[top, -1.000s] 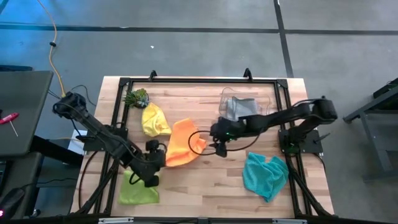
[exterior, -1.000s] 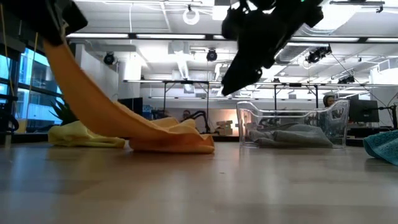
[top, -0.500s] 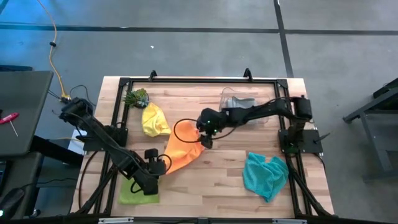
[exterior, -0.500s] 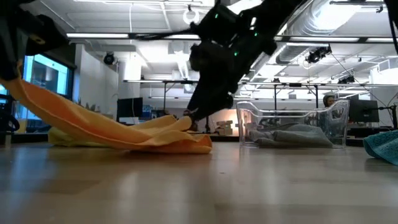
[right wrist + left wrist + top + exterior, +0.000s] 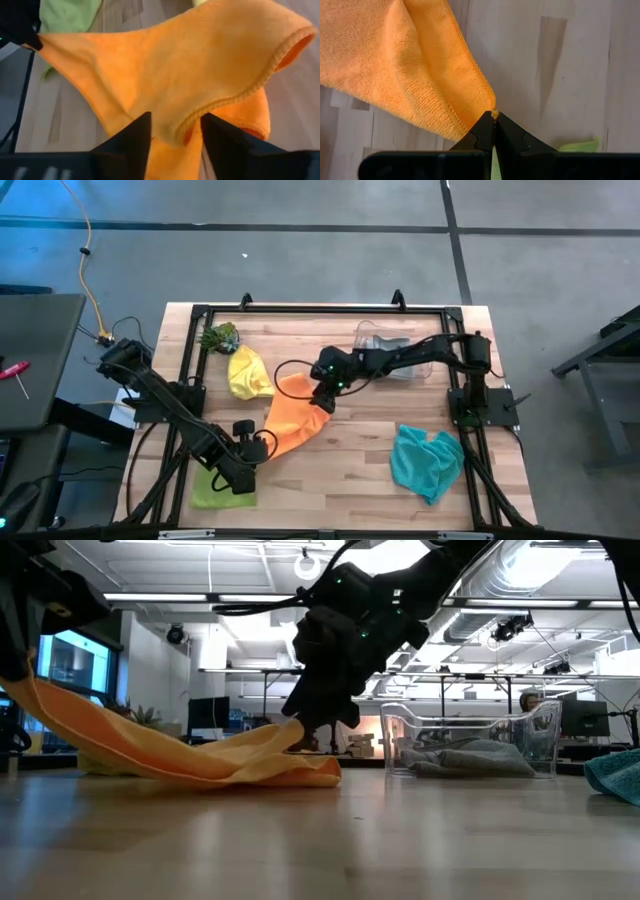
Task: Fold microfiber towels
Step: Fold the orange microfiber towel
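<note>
My left tool [image 5: 247,452] is pinched shut on one corner of the orange towel [image 5: 292,412], near the front left of the surface [image 5: 340,470], just beside the lime green towel [image 5: 222,488]; the left wrist view shows the fingertips [image 5: 490,127] meeting with the cloth's tip caught between them. From that corner the orange towel runs diagonally away and to the right, its long axis pointing toward my right tool [image 5: 322,393], which sits over the far end of the cloth near the middle of the surface. In the right wrist view a hemmed fold of the orange towel [image 5: 210,75] lies between the right fingers [image 5: 127,140], which stand apart on either side of it; I judge them to be closing on that edge but cannot say they grip it yet. The right arm reaches far across from its base, stretched low over the clear plastic bin [image 5: 385,350] with the grey towel [image 5: 380,352] inside. The left arm is bent forward and held low. The yellow towel [image 5: 246,372] lies beside the orange one, the teal towel [image 5: 425,462] well apart on the right.
</note>
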Controlling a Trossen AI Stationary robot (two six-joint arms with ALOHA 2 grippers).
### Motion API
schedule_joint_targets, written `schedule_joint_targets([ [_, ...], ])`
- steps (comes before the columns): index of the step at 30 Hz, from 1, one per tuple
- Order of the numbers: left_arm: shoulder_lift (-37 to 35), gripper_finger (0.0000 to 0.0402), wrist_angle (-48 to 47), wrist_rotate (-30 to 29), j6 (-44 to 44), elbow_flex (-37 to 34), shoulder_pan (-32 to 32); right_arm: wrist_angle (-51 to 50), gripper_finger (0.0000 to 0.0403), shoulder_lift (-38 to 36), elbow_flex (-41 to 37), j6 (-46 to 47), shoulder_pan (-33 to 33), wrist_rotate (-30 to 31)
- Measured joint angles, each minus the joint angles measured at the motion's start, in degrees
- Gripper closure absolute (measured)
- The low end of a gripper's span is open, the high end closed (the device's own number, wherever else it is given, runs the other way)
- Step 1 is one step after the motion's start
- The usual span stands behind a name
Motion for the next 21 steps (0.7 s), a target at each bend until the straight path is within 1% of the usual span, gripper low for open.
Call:
schedule_joint_targets([
  [4, 0.00, 0.0401, 0.03, -0.02, 0.00, 0.00, 0.76, 0.36, 0.0310, 0.79, -0.05, 0.67, 0.96, 0.51],
  [7, 0.00, 0.0401, 0.04, 0.11, 0.02, 0.00, 1.66, 2.96, 0.0345, 1.44, 0.27, 6.13, 1.08, -0.43],
  [10, 0.00, 0.0401, 0.06, 1.54, 0.81, 0.00, 2.40, 9.86, 0.0388, 1.16, 0.44, 9.82, 0.96, -4.20],
  [11, 0.00, 0.0401, 0.01, 2.05, 1.29, 0.00, 2.49, 11.91, 0.0395, 0.84, 0.43, 10.93, 0.86, -5.89],
  [13, -0.02, 0.0401, -0.04, 2.81, 1.51, 0.00, 2.70, 14.46, 0.0395, -0.48, 0.94, 12.20, 0.23, -8.94],
  [15, -0.02, 0.0401, -0.12, 3.20, 1.28, 0.00, 2.63, 13.91, 0.0395, -2.43, 2.04, 11.28, -0.37, -9.95],
  [18, -0.21, 0.0401, -1.03, 3.16, 1.51, 0.09, 2.58, 10.05, 0.0400, -6.08, 3.39, 7.54, -2.16, -9.98],
  [21, -1.84, 0.0401, -5.80, 0.56, 2.25, 1.80, 2.73, 3.79, 0.0401, -11.33, 4.49, 3.20, -4.06, -10.01],
])
